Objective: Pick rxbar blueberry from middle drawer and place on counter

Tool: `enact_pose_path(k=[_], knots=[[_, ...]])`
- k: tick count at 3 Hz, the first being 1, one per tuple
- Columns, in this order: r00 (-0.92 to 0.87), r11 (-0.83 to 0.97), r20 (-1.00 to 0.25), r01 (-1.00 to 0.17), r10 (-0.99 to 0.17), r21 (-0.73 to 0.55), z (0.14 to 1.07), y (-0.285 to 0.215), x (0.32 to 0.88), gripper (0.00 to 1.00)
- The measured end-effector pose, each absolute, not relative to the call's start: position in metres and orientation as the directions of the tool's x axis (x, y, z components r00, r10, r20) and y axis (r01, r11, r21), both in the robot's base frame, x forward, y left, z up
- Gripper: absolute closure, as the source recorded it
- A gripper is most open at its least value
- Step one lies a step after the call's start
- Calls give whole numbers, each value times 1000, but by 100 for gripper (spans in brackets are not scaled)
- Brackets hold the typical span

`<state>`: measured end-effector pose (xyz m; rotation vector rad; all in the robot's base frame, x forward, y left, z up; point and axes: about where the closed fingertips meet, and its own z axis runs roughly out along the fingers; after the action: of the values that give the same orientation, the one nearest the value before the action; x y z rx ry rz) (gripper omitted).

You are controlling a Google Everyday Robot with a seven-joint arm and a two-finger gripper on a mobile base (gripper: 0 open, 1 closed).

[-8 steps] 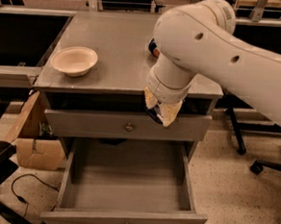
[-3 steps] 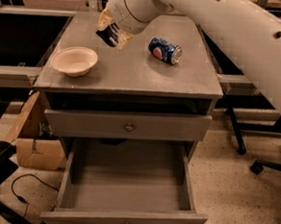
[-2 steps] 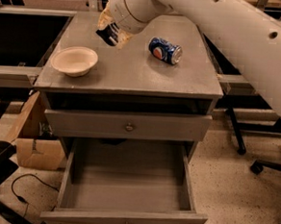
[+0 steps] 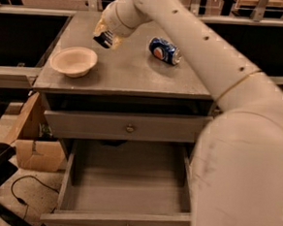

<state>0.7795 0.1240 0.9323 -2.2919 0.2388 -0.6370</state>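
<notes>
My gripper (image 4: 106, 36) is over the left-middle of the grey counter (image 4: 130, 70), to the right of the bowl. It is shut on the rxbar blueberry (image 4: 104, 38), a small dark bar whose end shows between the fingers, held just above the counter top. The middle drawer (image 4: 127, 182) stands pulled out below, its grey interior bare. My white arm reaches in from the lower right and covers the drawer's right side.
A pale bowl (image 4: 73, 60) sits at the counter's left. A blue Pepsi can (image 4: 165, 50) lies on its side at the counter's right. A shut drawer front with a brass knob (image 4: 129, 128) is above the open drawer. A cardboard box (image 4: 34, 146) and cable lie on the floor at left.
Earlier the gripper was at the cabinet front below the counter edge; it rose and moved to the counter's left-middle with the bar. Over the last second it has moved.
</notes>
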Motion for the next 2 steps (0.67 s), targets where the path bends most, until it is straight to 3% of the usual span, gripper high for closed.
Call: enact_pose_path(k=[1,2], knots=[[891,-741,370,58,-264,-669,884,159,821,100],[875,-722,388,67,-289,-689,898,157,839,82]])
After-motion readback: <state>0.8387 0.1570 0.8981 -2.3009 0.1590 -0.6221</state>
